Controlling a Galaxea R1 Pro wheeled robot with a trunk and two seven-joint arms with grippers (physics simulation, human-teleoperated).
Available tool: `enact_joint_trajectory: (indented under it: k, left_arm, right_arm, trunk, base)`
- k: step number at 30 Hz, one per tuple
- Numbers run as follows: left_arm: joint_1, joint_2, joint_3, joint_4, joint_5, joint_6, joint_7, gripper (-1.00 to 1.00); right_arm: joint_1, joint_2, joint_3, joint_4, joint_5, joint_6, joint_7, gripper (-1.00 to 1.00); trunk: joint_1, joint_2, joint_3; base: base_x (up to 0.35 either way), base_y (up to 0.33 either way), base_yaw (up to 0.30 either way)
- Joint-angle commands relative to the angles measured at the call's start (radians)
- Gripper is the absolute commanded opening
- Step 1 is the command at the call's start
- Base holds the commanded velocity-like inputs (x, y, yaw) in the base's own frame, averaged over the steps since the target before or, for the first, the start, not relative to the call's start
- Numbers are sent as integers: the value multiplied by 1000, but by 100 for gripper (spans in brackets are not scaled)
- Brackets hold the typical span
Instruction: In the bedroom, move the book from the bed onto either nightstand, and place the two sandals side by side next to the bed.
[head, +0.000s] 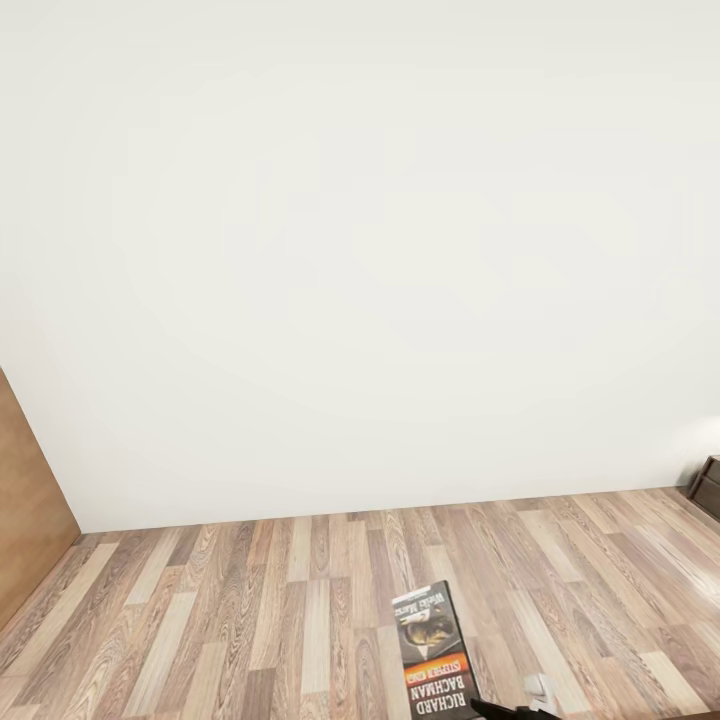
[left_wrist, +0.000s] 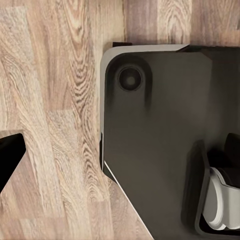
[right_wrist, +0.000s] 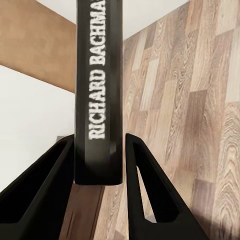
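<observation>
book sits between the two black fingers of the right gripper, spine toward the camera, with the white letters "richard bachman" running along it. the fingers are closed on both sides of the book and press against its covers, so the gripper holds it cover-up above the wood-plank floor. in the head view the same book shows its cover with an orange band, just beyond the gripper's dark tip at the low edge of the picture. the left gripper shows one black finger only, over the floor beside the robot's dark base; i cannot tell how far it is open. farther from the hand stands a white wall, and a dark brown cabinet is far off to the right side.
</observation>
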Motion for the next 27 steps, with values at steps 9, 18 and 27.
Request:
enact_joint_trajectory:
  k: [9, 18, 27]
  left_arm:
    - [0, -1, -7, 2, 10, -3, -1, 100]
    - [0, -1, -7, 2, 11, -3, -1, 100]
    - [0, -1, -7, 2, 11, -2, -2, 100]
  right_arm:
    - [1, -9, -11, -1, 6, 7, 58, -100]
    - [2, -16, -11, -1, 6, 5, 85, -100]
    - [2, -15, -10, -1, 8, 5, 91, -100]
  trunk:
    - [0, -1, 0]
    - [0, -1, 0]
    - [0, -1, 0]
  base:
    - [0, 0, 0]
    - [0, 0, 0]
    - [0, 0, 0]
